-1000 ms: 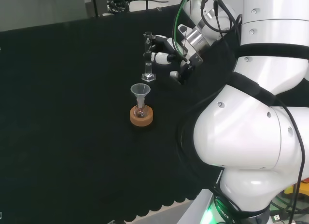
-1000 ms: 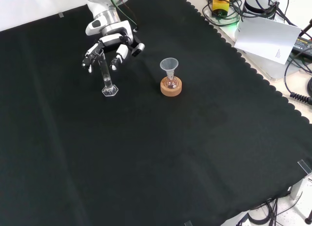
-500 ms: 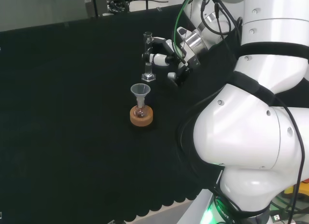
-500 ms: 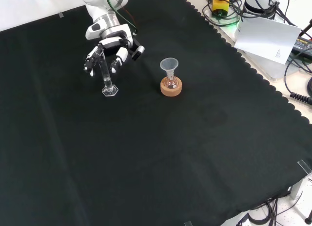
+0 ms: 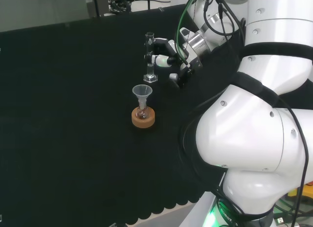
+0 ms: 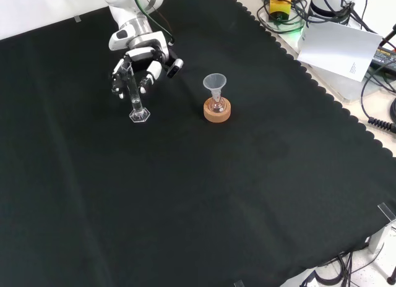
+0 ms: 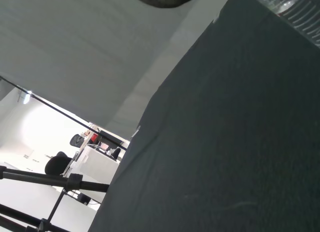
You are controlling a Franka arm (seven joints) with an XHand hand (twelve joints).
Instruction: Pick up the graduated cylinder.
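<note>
The clear graduated cylinder [image 6: 136,96] stands upright on its hexagonal foot on the black cloth, at the upper left of the front view. The black and white hand [image 6: 140,57] is at its upper part, with fingers [image 6: 116,77] curled in on both sides of the tube. I cannot see a finger closed round the glass. In the head view the cylinder [image 5: 149,60] stands just left of the hand [image 5: 172,56]. The wrist view has a ribbed clear piece of the cylinder [image 7: 296,8] close to the camera.
A clear funnel [image 6: 215,83] sits in a small flask on a cork ring [image 6: 217,111], right of the cylinder in the front view and nearer in the head view [image 5: 143,117]. A white sheet [image 6: 337,49] and cables lie beyond the cloth's scalloped edge.
The hand has moved a little lower and closer round the cylinder's top. The cylinder and the funnel flask have stayed where they were.
</note>
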